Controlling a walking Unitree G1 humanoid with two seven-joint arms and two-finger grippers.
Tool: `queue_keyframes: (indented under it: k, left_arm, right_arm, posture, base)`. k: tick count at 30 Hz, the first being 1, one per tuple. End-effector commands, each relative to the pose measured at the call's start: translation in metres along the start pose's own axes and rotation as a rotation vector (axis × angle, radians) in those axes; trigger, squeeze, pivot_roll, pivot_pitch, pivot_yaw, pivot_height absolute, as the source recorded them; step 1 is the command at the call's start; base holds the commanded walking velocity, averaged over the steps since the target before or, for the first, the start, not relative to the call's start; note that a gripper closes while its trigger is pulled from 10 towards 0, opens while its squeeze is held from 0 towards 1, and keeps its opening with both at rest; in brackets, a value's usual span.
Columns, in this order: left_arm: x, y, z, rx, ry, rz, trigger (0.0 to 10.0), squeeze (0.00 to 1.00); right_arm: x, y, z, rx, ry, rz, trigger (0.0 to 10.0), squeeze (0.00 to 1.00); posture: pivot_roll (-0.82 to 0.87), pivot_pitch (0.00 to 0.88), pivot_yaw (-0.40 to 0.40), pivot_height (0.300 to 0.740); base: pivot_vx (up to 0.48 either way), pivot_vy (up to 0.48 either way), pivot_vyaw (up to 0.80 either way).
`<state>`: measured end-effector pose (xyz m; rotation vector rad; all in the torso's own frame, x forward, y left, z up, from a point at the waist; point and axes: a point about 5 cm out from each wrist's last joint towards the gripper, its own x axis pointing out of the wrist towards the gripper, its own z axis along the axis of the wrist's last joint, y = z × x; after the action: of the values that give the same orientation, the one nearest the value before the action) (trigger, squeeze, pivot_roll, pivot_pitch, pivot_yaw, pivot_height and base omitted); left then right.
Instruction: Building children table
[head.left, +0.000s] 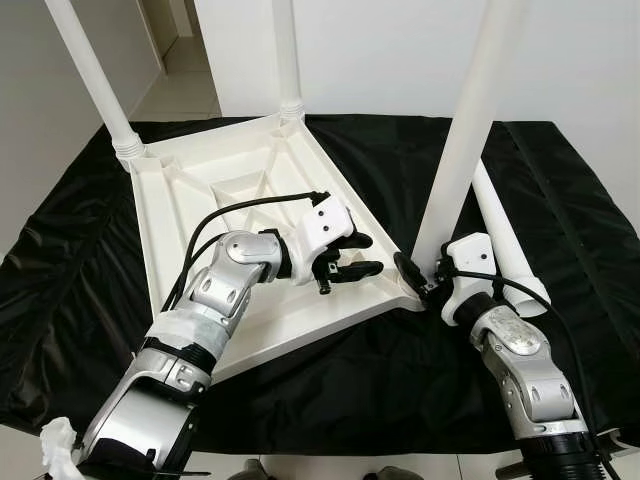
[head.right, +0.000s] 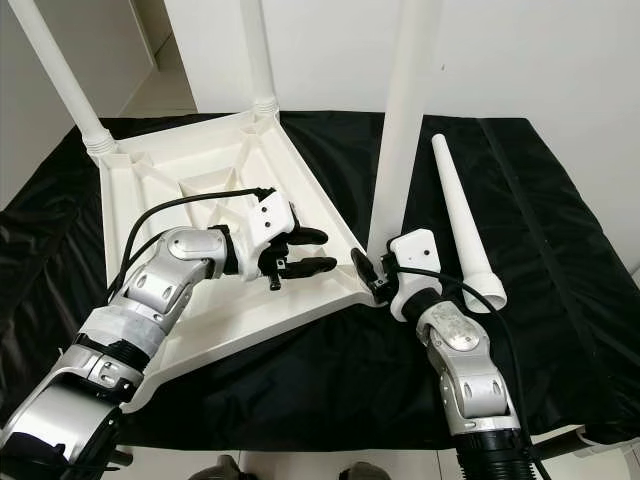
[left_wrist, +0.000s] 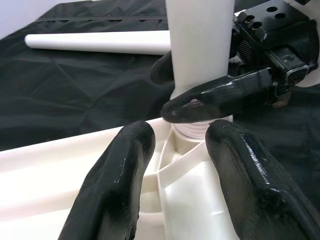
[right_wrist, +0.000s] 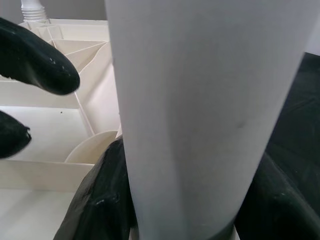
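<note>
My right gripper (head.left: 418, 277) jaws pinch upright white plastic tube leg (head.left: 462, 140) at corner of upturned white plastic tabletop (head.left: 215, 195) on black-clothed worktop (head.left: 580, 230). Left gripper (head.left: 362, 254) jaws spread, hovering just beside.

Smooth white plastic tabletop (head.left: 250, 200) and legs (head.left: 465, 130) on crinkly black cloth (head.left: 560, 210) (faintly shiny).

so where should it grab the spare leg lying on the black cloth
Take the loose leg around its mid-shaft, from above, with the fingers across the tube. It lies flat on the black cloth, tapering from a flared end near the right end effector to a thin far tip. The middle looks evenly round and unobstructed.
</note>
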<state>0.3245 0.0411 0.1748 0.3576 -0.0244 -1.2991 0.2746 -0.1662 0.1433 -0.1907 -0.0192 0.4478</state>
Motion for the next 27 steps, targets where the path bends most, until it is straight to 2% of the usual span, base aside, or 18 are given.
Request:
queue_keyframes:
  k: [1, 5, 9, 13, 17, 19, 23, 24, 26, 27]
  left_arm:
    - [0.000, 0.003, 0.000, 0.002, -0.002, 0.031, 10.0, 0.00]
    - [-0.002, 0.002, -0.001, -0.014, -0.007, 0.012, 10.0, 0.00]
    - [0.000, 0.004, -0.006, -0.032, 0.010, 0.044, 10.0, 0.00]
    - [0.001, 0.005, -0.006, -0.036, 0.010, 0.048, 10.0, 0.00]
    - [0.001, 0.010, -0.007, -0.052, 0.009, 0.088, 10.0, 0.00]
    - [0.002, 0.013, -0.008, -0.084, 0.023, 0.115, 10.0, 0.00]
    - [0.002, 0.015, -0.009, -0.099, 0.030, 0.136, 10.0, 0.00]
    - [0.001, 0.016, -0.010, -0.100, 0.031, 0.149, 10.0, 0.00]
    - [0.001, 0.017, -0.011, -0.101, 0.031, 0.153, 10.0, 0.00]
    - [-0.001, 0.017, -0.012, -0.113, 0.024, 0.169, 10.0, 0.00]
  right_arm:
    - [-0.001, 0.001, -0.009, -0.013, 0.047, -0.001, 10.0, 0.00]
    - [-0.001, -0.002, -0.007, 0.016, 0.033, -0.057, 10.0, 0.00]
    - [-0.001, -0.005, -0.010, 0.062, 0.017, -0.192, 10.0, 0.00]
    - [-0.001, -0.004, -0.010, 0.078, 0.010, -0.215, 10.0, 0.00]
    - [-0.001, -0.004, -0.011, 0.102, -0.011, -0.311, 10.0, 0.00]
    - [-0.002, 0.000, -0.009, 0.109, -0.018, -0.385, 10.0, 0.00]
    - [-0.001, 0.006, -0.005, 0.117, -0.017, -0.451, 10.0, 0.00]
    - [0.000, 0.013, -0.002, 0.153, -0.012, -0.520, 10.0, 0.00]
    - [0.000, 0.014, -0.002, 0.171, -0.005, -0.548, 10.0, 0.00]
    - [0.001, 0.017, -0.002, 0.194, 0.002, -0.610, 10.0, 0.00]
  posture:
    - [-0.11, 0.000, 0.064, 0.740]
    - [-0.12, 0.000, 0.069, 0.740]
    - [-0.10, 0.000, 0.069, 0.740]
    - [-0.10, 0.000, 0.069, 0.740]
    - [-0.12, 0.000, 0.063, 0.740]
    - [-0.12, 0.000, 0.052, 0.740]
    - [-0.11, 0.000, 0.045, 0.740]
    - [-0.11, 0.000, 0.044, 0.740]
    - [-0.11, 0.000, 0.044, 0.740]
    - [-0.10, 0.000, 0.036, 0.740]
  base:
    - [0.000, 0.000, 0.00]
    - [0.000, 0.000, 0.00]
    - [0.000, 0.000, 0.00]
    - [0.000, 0.000, 0.00]
    - [0.000, 0.000, 0.00]
    - [0.000, 0.000, 0.00]
    - [0.000, 0.000, 0.00]
    - [0.000, 0.000, 0.00]
    - [0.000, 0.000, 0.00]
    - [0.000, 0.000, 0.00]
